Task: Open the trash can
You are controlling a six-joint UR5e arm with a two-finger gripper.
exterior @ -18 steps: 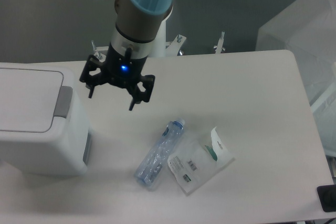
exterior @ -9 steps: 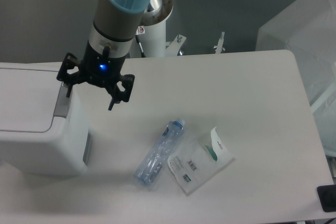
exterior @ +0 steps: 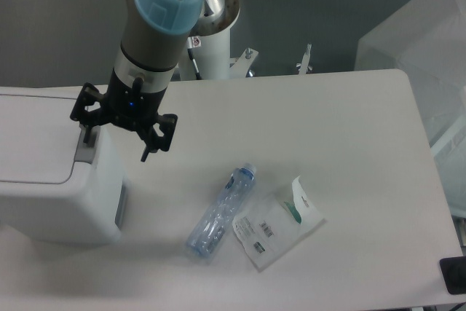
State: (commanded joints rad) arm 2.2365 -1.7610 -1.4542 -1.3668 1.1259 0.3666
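Shifted further left since the earlier frames, the end effector [exterior: 116, 138] now hangs with its fingers spread wide, the left finger over the grey push tab [exterior: 88, 152] at the right edge of the lid and the right finger over bare bench [exterior: 349, 129]; whether the left finger touches the tab cannot be told. At the left of the bench sits the trash can [exterior: 51, 172], lid down, while a clear plastic bottle [exterior: 220, 211] and a white packet [exterior: 278, 221] lie side by side nearer the front, well apart from it.
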